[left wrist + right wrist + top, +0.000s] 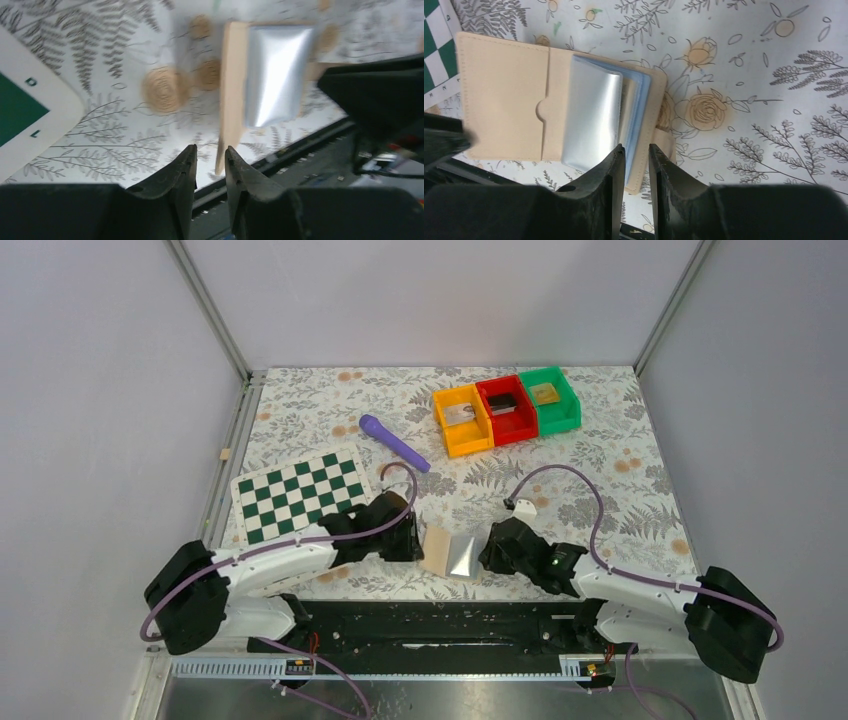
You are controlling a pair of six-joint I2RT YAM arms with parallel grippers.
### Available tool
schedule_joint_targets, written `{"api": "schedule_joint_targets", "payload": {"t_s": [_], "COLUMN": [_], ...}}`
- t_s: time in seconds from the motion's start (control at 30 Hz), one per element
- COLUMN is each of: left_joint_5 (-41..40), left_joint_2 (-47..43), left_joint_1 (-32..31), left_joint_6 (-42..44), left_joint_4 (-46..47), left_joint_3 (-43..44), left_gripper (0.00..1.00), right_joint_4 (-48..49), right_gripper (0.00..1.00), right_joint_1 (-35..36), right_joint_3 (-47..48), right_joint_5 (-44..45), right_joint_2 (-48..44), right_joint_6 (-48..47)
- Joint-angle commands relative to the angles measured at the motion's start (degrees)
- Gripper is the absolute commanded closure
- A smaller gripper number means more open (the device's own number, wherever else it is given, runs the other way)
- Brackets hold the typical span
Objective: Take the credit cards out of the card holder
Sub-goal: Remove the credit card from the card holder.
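The card holder (438, 548) lies open near the table's front edge, between both grippers. It is tan, with a silvery sleeve (591, 115) and light blue credit cards (640, 95) on its right half. My left gripper (413, 540) is at its left side. In the left wrist view the left gripper (210, 152) is narrowly open, and the card holder's (232, 75) thin near corner reaches between the tips without filling the gap. My right gripper (636, 150) straddles the card holder's (504, 95) right edge. I cannot tell whether it pinches that edge.
A green-and-white chessboard (300, 495) lies left of the left gripper. A purple stick (393, 442) is behind it. Orange (462, 420), red (505, 410) and green (550, 398) bins stand at the back. The black base rail (430, 620) runs just in front of the holder.
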Motion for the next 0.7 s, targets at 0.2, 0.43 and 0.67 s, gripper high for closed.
{"api": "schedule_joint_targets", "payload": {"t_s": [0.2, 0.43, 0.67], "left_joint_5": [13.0, 20.5, 9.6], "left_joint_2": [-2.4, 3.3, 12.2], "left_joint_1": [-0.3, -0.7, -0.7], "left_joint_6": [1.9, 3.1, 7.7], "left_joint_4": [6.6, 14.1, 2.3], "left_joint_3": [8.6, 8.7, 11.6], "left_gripper": [0.71, 0.72, 0.77], "right_joint_4": [3.5, 6.3, 8.4], "right_gripper": [0.69, 0.71, 0.72], "right_joint_1": [-1.2, -1.3, -1.4], "right_joint_3": [-1.9, -2.3, -1.7], "right_joint_5": [-0.2, -0.9, -1.9], "right_joint_2": [-2.1, -1.0, 1.9], "right_joint_6": [-0.8, -0.5, -0.2]}}
